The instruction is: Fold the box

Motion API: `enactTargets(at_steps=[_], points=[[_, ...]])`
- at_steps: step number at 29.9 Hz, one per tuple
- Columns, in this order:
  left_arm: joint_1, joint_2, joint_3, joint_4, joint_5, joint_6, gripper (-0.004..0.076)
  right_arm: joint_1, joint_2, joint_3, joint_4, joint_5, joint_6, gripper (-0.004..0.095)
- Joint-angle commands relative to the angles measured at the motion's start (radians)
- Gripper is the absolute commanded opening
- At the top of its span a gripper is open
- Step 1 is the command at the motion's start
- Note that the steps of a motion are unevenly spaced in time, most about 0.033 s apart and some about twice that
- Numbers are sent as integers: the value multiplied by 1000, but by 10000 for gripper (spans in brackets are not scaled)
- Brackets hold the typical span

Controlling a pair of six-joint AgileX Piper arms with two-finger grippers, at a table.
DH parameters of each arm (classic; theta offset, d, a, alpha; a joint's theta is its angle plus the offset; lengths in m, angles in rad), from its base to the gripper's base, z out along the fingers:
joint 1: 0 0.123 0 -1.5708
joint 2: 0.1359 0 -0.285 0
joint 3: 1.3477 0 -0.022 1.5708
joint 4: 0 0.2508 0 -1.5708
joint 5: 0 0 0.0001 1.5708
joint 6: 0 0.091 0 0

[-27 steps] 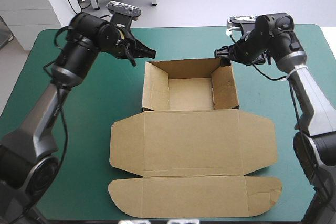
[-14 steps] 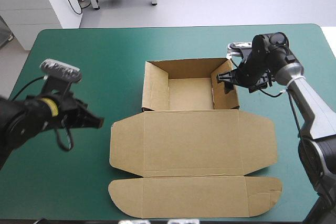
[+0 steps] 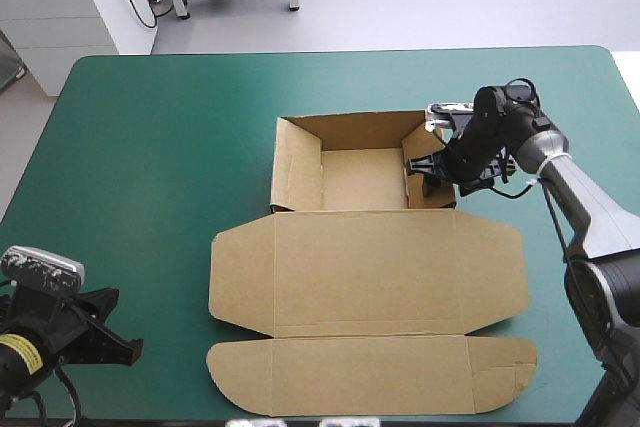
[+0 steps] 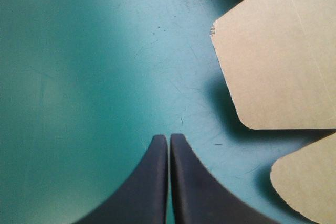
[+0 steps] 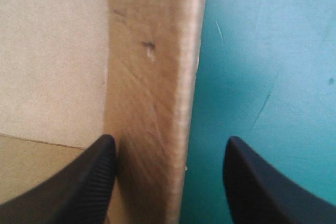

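The brown box [image 3: 360, 277] lies mid-table as an open tray with its walls raised and the lid spread flat toward the near edge. My right gripper [image 3: 432, 163] is open and straddles the tray's right wall [image 5: 157, 93], one finger inside the tray and one outside over the teal-green cover. My left gripper [image 3: 118, 339] is shut and empty, well above the cover near the table's near left corner. In the left wrist view its fingertips [image 4: 168, 142] meet, with the lid's left flaps [image 4: 278, 61] ahead and to one side.
A white cabinet [image 3: 70, 7] stands beyond the far left corner. Bare teal-green cover [image 3: 150, 167] stretches left of the box. The lid's rounded front flap [image 3: 370, 375] reaches close to the table's near edge.
My left arm has swung from the tray's far left corner back to the near left corner of the table. My right gripper has come down over the tray's right wall.
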Motion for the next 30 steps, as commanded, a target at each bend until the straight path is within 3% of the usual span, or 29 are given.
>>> enactTargets(at_steps=[1,5,11,18,26,30], points=[[-5,-39,48,11,-87,-12,-8,-2,-23,-19,31,7,-31,300],[-5,-76,119,7,-100,-34,-8,-2,-6,-19,52,16,-72,-9],[-5,-88,158,3,-116,-37,-8,-6,-15,-91,41,105,-143,-15],[-5,-88,158,-10,-131,-33,-8,-64,-123,-320,-234,99,-124,-17],[-5,-88,158,-24,-131,-27,-8,-364,-177,-439,-402,85,-150,-21],[-5,-88,158,-24,-131,-27,-8,-541,-143,-437,-333,56,-141,-21]])
